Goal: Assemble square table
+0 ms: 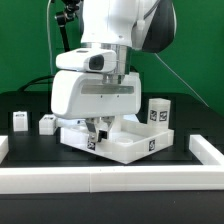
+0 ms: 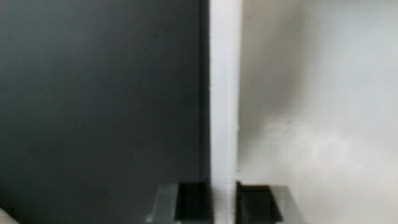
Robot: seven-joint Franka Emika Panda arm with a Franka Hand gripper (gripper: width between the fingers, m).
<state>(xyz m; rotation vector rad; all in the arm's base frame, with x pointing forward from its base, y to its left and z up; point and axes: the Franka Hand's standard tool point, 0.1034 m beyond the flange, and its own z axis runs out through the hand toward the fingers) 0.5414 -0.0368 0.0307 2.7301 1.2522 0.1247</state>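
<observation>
Arm (image 1: 112, 40) comes down from above, wrist vertical, low over desk (image 1: 195, 118) centre. Jaws straddle raised rim (image 2: 222, 100) of square top (image 1: 125, 150), pinching it between fingers (image 2: 185, 203). Top lies flat mid-desk. One leg peg stands in its corner at exterior view's right. Two more pegs (image 1: 46, 123) sit well apart at exterior view's left.

The exterior view is bright and even. Light seems to come from above, with mild glare on the white arm (image 1: 112, 30) in the upper middle and soft shade below it on the square top (image 1: 125, 148). The wrist view is blurred: the square top looks washed out, the tool (image 2: 226, 200) dark and unsharp.
</observation>
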